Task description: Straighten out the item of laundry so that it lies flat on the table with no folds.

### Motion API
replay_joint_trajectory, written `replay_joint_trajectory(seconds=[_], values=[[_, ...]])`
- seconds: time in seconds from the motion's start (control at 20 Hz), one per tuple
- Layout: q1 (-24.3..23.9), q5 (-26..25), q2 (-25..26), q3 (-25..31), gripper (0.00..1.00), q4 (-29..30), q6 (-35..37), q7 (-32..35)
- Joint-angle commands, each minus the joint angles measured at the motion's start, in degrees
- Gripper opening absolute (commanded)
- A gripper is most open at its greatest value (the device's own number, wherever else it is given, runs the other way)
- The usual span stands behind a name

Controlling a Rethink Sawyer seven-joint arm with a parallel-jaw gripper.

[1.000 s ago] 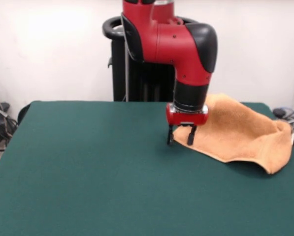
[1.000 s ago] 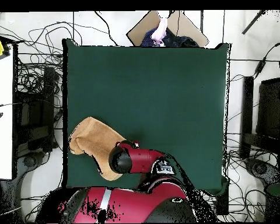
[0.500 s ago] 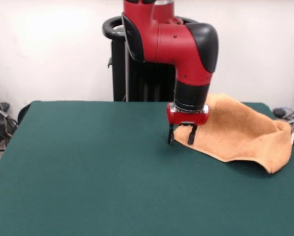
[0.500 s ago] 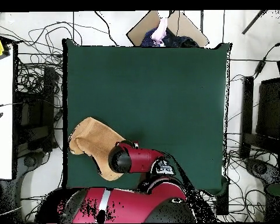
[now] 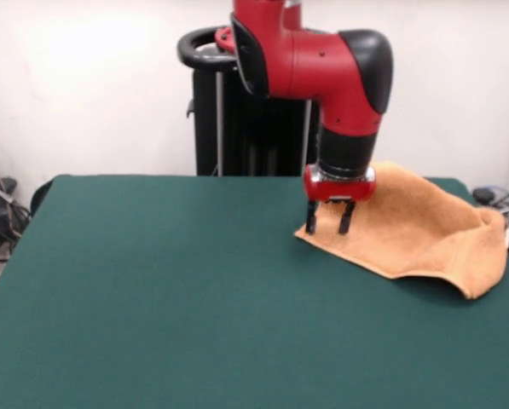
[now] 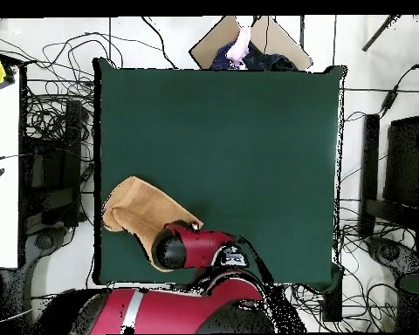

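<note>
Terry towel [image 5: 416, 226] looks soft, limp; gripper [image 5: 329, 228] fingers parted, empty, above one corner: pinch there.

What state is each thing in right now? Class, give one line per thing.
Towel: crumpled, not flat, one end humped at the table's edge.
Tool: open, tips over one corner of the towel.
Table: towel lies at one side of its green top.
</note>
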Motion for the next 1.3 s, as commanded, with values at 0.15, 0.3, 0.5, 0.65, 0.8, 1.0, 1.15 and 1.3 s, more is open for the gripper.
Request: replay_joint_trajectory(seconds=[0.15,0.3,0.5,0.65,0.8,1.0,1.15,1.3], values=[[3.0,3.7,2.4,2.0,1.0,1.8,-1.6,13.6],[2.8,3.3,8.5,2.2,1.0,-1.5,-7.8,13.9],[2.8,2.8,14.0,2.0,1.0,-5.2,-14.9,13.8],[1.9,2.3,15.6,2.5,1.0,-5.7,-18.6,13.6],[2.0,2.9,16.9,2.5,1.0,-6.2,-21.3,13.9],[2.6,4.2,16.6,2.2,0.0,-6.3,-19.5,12.2],[5.0,7.4,14.0,0.3,0.0,-5.3,-14.9,11.9],[5.2,8.1,9.7,-0.5,0.0,-4.0,-12.1,11.5]])
